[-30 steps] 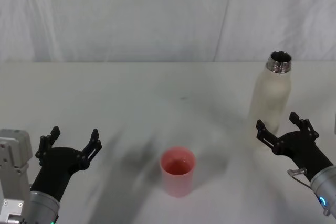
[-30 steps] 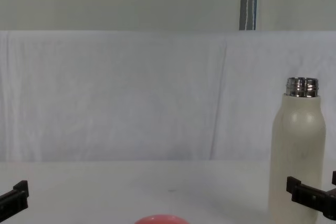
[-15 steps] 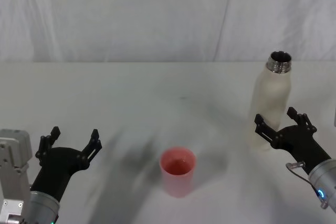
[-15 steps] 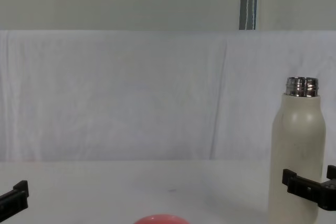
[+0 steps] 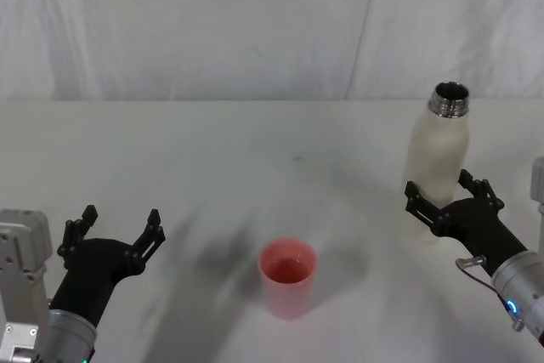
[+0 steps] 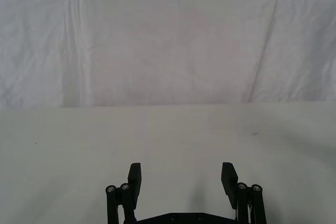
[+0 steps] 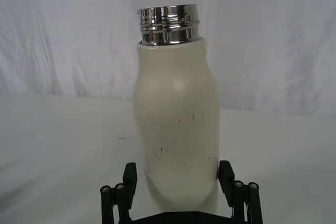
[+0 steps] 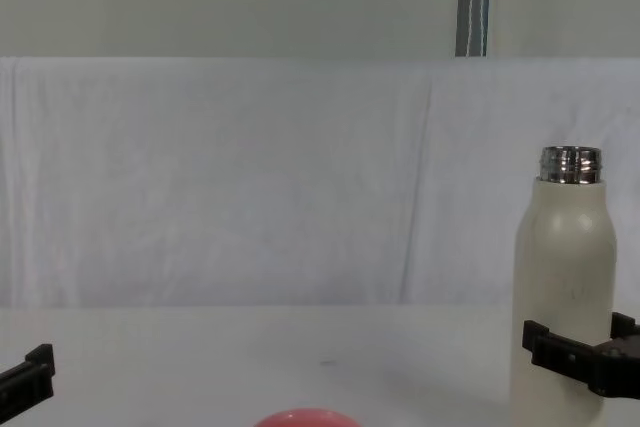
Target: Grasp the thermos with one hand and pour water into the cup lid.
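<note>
Right gripper (image 5: 442, 201) advanced since earlier frame, now spread around thermos (image 5: 436, 167) lower body, jaws flanking, not yet clamped. Thermos upright, table's right side. Cup lid (image 5: 287, 276) centre-front, well apart. Left gripper (image 5: 117, 231) idle, spread, near left. Grasp imminent.

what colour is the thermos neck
Shiny silver steel on the thermos, best in the right wrist view.
</note>
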